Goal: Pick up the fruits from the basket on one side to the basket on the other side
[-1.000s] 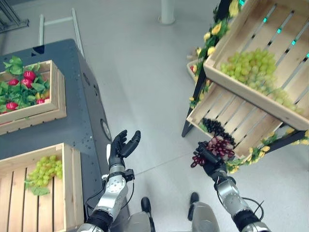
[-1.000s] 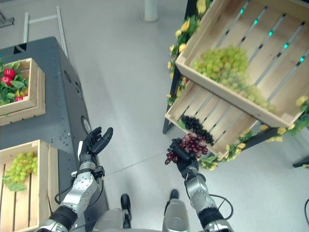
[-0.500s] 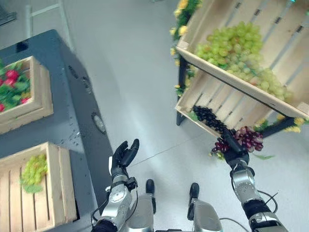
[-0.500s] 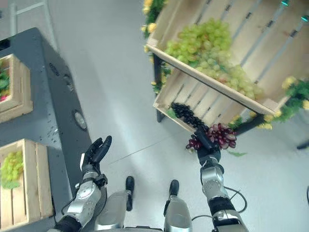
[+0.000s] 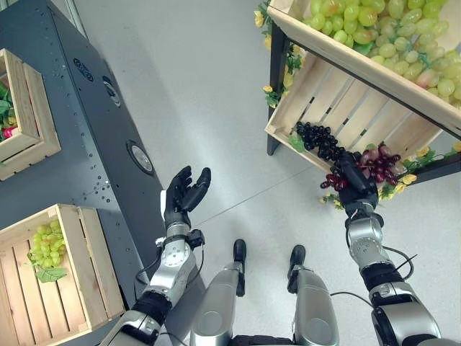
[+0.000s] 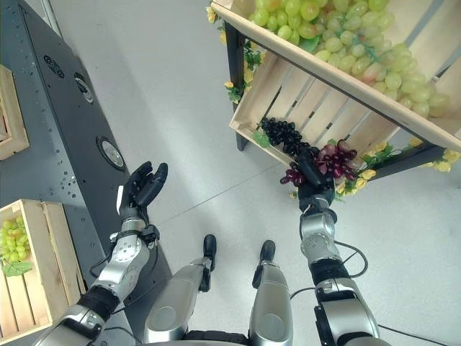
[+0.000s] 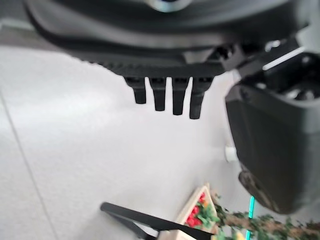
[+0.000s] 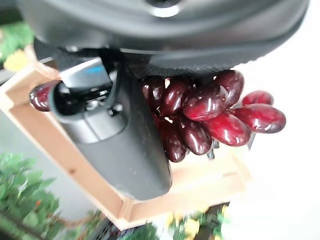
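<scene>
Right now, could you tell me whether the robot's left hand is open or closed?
Open. The left hand is held palm sideways with its fingers straight and nothing in it, while the right hand is curled round the red grapes.

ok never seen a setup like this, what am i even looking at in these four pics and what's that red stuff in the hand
It is a humanoid robot seen through its own cameras. Two pictures come from its head, looking down; the other two come from cameras on its wrists. The red stuff is a bunch of dark red grapes, gripped in the right hand beside the lower crate of a stand, where black grapes lie. The crate above holds green grapes. The left hand is open and holds nothing. Left of it, one of the crates on a dark table holds more green grapes.
</scene>
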